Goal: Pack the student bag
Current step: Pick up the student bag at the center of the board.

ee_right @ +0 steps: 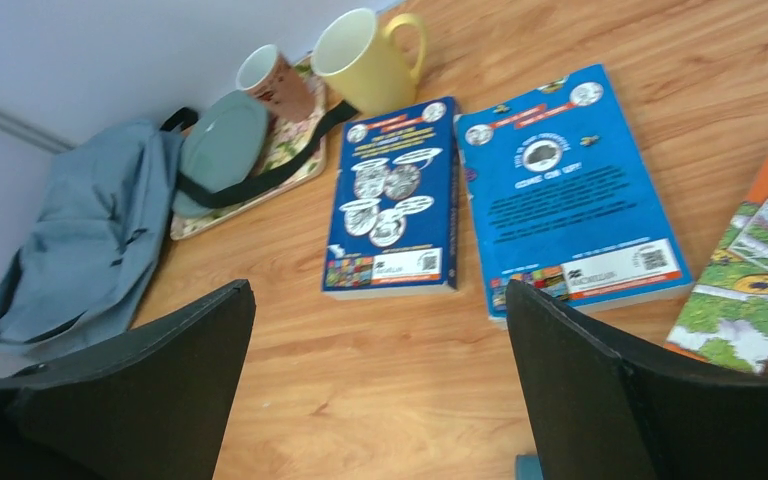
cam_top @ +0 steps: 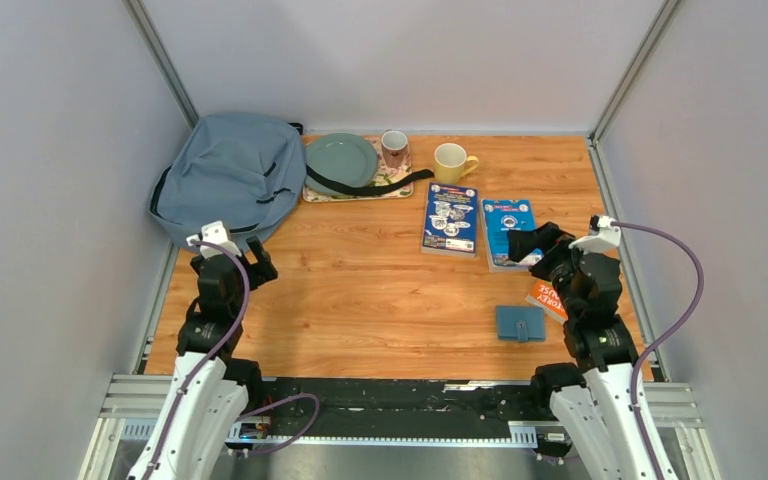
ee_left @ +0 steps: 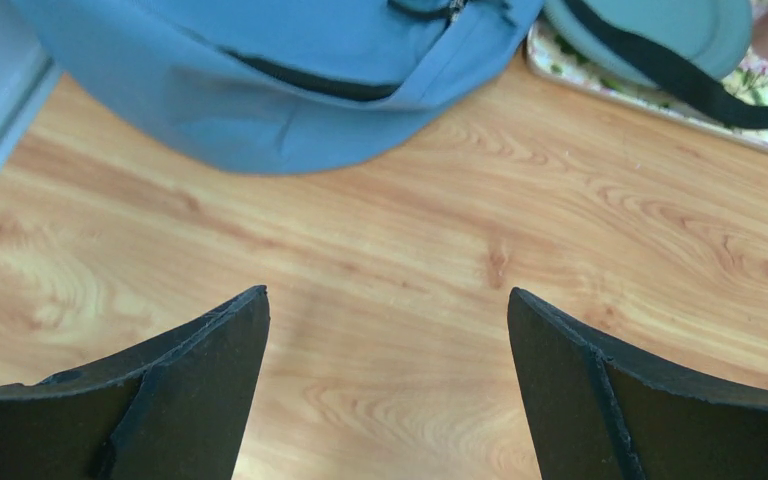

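Observation:
The grey-blue student bag lies at the far left of the table, its black zipper partly open; it also shows in the left wrist view and the right wrist view. My left gripper is open and empty, just in front of the bag's near edge, over bare wood. My right gripper is open and empty at the right, next to a light blue book. A dark blue book lies beside that book.
An orange book and a small blue wallet lie by the right arm. A floral tray holds a green plate and a patterned mug; a black bag strap crosses it. A yellow mug stands behind the books.

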